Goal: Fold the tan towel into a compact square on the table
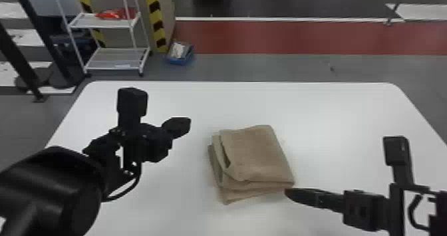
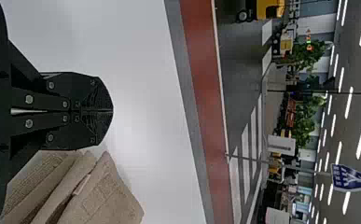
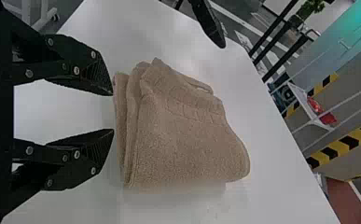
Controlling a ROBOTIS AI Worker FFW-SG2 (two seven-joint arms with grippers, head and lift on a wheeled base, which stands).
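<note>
The towel [image 1: 254, 155] lies folded in layers on the table [image 1: 339, 119], between the two grippers. The left gripper [image 1: 181, 125] is over the table, left of the towel, its fingers pressed together. The right gripper [image 1: 292, 193] has its fingers spread just beside the towel's edge — I cannot tell if they touch it. In the left wrist view, a blue sign [image 2: 353, 179] bears white marks — too small to read.
</note>
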